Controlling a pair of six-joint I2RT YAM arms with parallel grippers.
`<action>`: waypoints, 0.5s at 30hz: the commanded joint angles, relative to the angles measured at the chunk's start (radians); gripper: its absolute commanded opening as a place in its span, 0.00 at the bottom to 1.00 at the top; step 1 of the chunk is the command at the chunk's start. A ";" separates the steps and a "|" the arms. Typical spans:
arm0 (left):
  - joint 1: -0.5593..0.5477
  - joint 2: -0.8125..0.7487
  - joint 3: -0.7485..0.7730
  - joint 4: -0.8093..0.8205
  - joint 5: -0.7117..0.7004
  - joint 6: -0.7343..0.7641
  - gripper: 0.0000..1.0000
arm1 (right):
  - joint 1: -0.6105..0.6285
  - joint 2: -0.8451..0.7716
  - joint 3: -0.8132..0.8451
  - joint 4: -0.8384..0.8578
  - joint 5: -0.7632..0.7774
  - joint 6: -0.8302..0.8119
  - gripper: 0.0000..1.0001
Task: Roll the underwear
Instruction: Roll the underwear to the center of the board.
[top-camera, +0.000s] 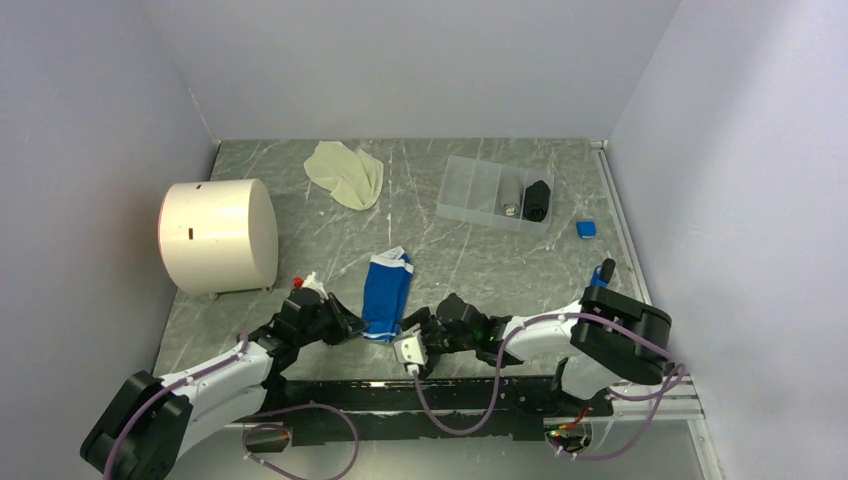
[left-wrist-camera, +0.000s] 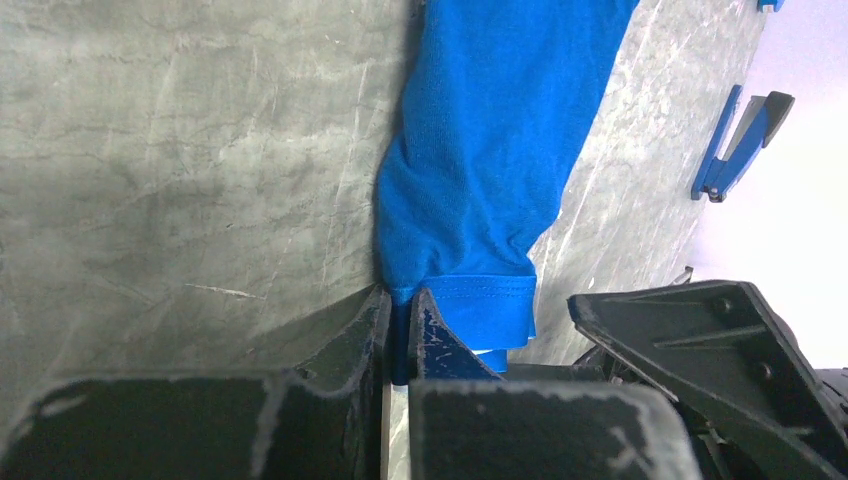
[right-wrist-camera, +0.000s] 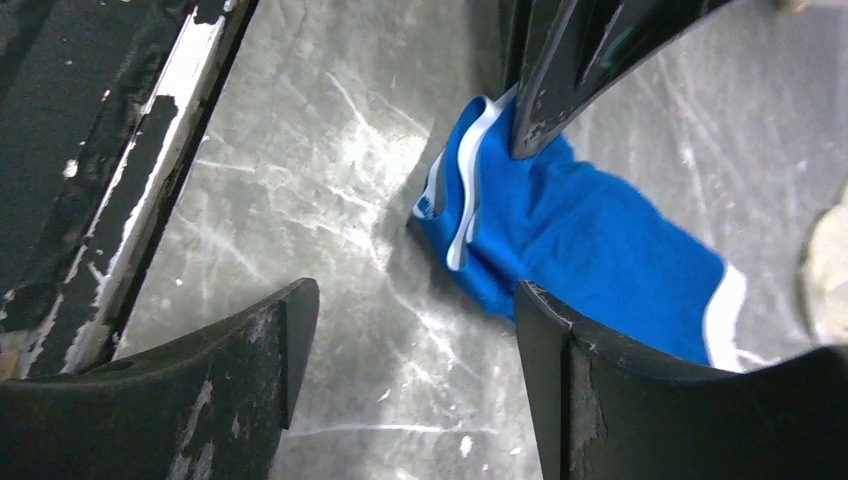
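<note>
The royal blue underwear (top-camera: 386, 293) with white edging lies folded lengthwise near the table's front middle. My left gripper (top-camera: 352, 327) is shut on its near left corner; the left wrist view shows blue cloth (left-wrist-camera: 480, 170) pinched between my jaws (left-wrist-camera: 401, 300). My right gripper (top-camera: 420, 325) is open and empty, just right of the near end; its wrist view shows the blue cloth (right-wrist-camera: 590, 235) beyond its right finger (right-wrist-camera: 545, 330), with bare table between the jaws. The cream-yellow underwear (top-camera: 346, 172) lies crumpled at the back.
A white cylinder (top-camera: 217, 235) lies on its side at the left. A clear compartment tray (top-camera: 494, 193) with a black item and a grey item stands at the back right. A small blue block (top-camera: 586, 229) lies near the right wall.
</note>
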 joint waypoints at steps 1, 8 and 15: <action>-0.001 0.030 -0.032 -0.105 -0.054 0.021 0.05 | 0.039 0.011 -0.010 0.090 0.108 -0.141 0.76; -0.001 0.039 -0.030 -0.101 -0.048 0.022 0.05 | 0.072 0.139 -0.004 0.208 0.144 -0.220 0.60; -0.001 0.033 -0.026 -0.116 -0.049 0.022 0.05 | 0.080 0.208 0.047 0.184 0.182 -0.219 0.49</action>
